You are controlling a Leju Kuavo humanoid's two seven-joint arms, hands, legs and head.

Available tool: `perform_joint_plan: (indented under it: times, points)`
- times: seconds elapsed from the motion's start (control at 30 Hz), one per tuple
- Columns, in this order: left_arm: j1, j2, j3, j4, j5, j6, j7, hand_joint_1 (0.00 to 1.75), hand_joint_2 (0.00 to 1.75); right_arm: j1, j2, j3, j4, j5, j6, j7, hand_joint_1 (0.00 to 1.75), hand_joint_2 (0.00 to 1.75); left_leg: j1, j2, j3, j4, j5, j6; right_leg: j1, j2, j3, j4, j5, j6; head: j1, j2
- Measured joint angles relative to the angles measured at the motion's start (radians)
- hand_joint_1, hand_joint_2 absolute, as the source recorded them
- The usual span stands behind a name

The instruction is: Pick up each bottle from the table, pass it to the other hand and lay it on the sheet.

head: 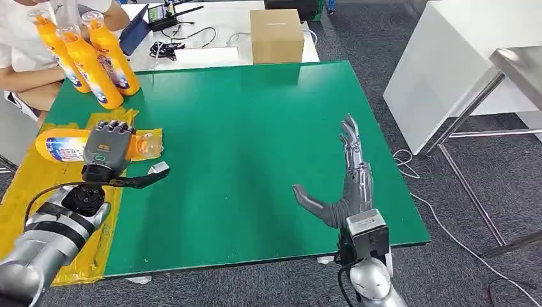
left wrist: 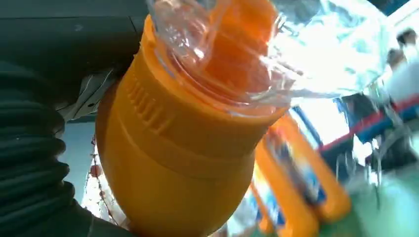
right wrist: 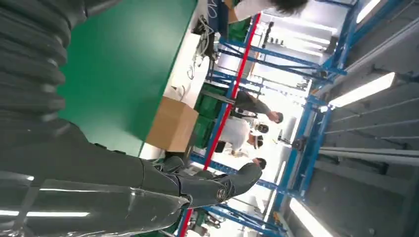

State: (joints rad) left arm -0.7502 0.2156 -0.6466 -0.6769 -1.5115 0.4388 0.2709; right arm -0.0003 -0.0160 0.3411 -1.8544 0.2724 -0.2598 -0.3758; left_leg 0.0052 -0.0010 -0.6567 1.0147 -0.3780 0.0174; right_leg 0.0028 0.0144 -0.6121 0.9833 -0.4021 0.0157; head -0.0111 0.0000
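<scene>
An orange bottle [head: 61, 144] with a clear cap is held on its side in the air above the yellow sheet [head: 38, 192] at the table's left edge. My left hand [head: 107, 146] holds its middle with the fingers curled around it. In the left wrist view the bottle's orange neck and clear cap [left wrist: 183, 158] sit right against the hand. Three more orange bottles [head: 96, 54] are upright at the far left corner, by a person in a white shirt. My right hand [head: 348, 185] hovers over the green table [head: 243, 141] near its front right, fingers spread, holding nothing.
A cardboard box [head: 276, 35] stands just beyond the table's far edge, with cables and a tablet beside it on a white desk. A white table and metal frame stand to the right. In the right wrist view, people stand far off among blue racks.
</scene>
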Motion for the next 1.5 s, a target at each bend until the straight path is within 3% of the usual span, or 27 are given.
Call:
perform_joint_plan:
  times: [0.67, 0.7, 0.73, 1.5]
  points:
    - [-0.034, -0.047, 0.048, 0.222, 0.015, -0.092, 0.008, 1.75, 1.75, 0.024, 0.002, -0.024, -0.002, 0.010, 0.032, 0.008, 0.00, 1.75, 0.001, -0.002, 0.000, 0.000, 0.000, 0.000, 0.001, 0.000, 0.000, 0.000, 0.000, 0.000, 0.000, 0.000]
    - [-0.034, -0.049, 0.057, 0.229, 0.024, -0.098, 0.008, 0.05, 1.75, 0.024, 0.002, -0.024, -0.002, 0.013, 0.038, 0.011, 0.00, 1.75, 0.001, -0.002, 0.000, 0.000, 0.000, 0.000, 0.001, 0.000, 0.000, 0.000, 0.000, 0.000, 0.000, 0.000]
    - [-0.034, -0.050, 0.068, 0.236, 0.037, -0.102, 0.001, 0.00, 1.75, 0.024, 0.003, -0.024, 0.000, 0.016, 0.039, 0.011, 0.00, 1.75, 0.001, -0.002, 0.000, 0.000, 0.000, 0.000, 0.001, -0.001, 0.000, 0.000, 0.000, 0.000, 0.000, 0.000]
    - [0.029, -0.086, 0.285, 0.281, 0.206, -0.094, -0.162, 0.00, 1.75, 0.009, 0.018, -0.032, 0.068, 0.015, 0.074, 0.040, 0.00, 1.75, 0.001, -0.002, 0.000, 0.000, 0.000, 0.000, 0.002, -0.001, 0.001, 0.000, -0.001, -0.001, 0.000, 0.000]
